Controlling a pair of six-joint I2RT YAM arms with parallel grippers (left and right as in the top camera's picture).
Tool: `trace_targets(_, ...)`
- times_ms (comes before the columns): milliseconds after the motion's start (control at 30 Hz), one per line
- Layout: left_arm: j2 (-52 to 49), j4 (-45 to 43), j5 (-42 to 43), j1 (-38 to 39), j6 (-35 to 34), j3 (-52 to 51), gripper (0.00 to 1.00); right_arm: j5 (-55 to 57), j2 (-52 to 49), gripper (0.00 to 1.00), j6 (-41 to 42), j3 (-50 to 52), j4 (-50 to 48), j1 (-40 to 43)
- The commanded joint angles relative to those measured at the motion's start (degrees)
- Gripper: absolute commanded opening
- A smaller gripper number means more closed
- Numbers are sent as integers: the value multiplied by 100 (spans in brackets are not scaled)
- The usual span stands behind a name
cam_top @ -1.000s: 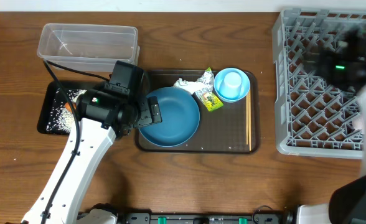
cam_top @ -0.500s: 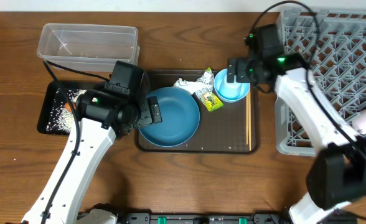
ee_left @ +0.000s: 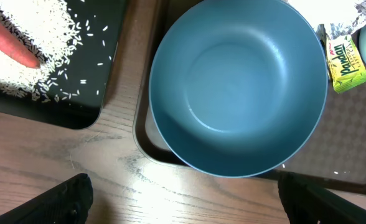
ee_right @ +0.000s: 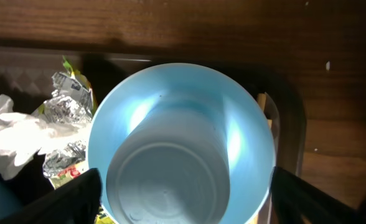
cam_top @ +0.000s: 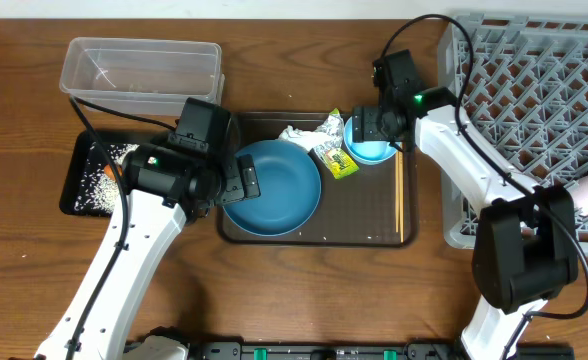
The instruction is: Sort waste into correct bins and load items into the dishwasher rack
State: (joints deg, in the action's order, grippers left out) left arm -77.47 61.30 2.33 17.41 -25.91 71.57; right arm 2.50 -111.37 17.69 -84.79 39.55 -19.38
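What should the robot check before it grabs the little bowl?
1. Open right gripper: ok, fingers wide apart.
2. Centred over the bowl: ok.
3. Nothing in the bowl: not ok, a cup sits inside.
4. No wrapper near the fingers: not ok, it lies close beside the bowl.
5. Low enough to grip: cannot tell.
6. Clear of the left gripper: ok, that one is over the plate.

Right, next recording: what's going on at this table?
Two arms are clearing a brown serving tray. The open right gripper hovers over the light blue bowl with the white cup in it; the open left gripper hangs above the dark blue plate. Rice grains and a carrot lie in the black tray. The tissue, wrapper and chopsticks are on the serving tray, not yet sorted.
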Motion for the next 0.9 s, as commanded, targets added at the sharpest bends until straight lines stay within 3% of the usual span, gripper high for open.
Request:
trace_targets(0,-11,15,-109,4,-74,-15,98,114,-120,79,57,-107,-11,-59)
trace_targets(167,-11,15,-109,4,-74,-15,98,111,-125,73,55,-107,7,-66)
trace_targets(500,-11,15,-109,4,-74,-15,98,170,-127,76,48,-101,-24,-212)
trace_targets(867,-11,15,-109,4,-74,-15,98,369,-122,57,48,-109,4,-192)
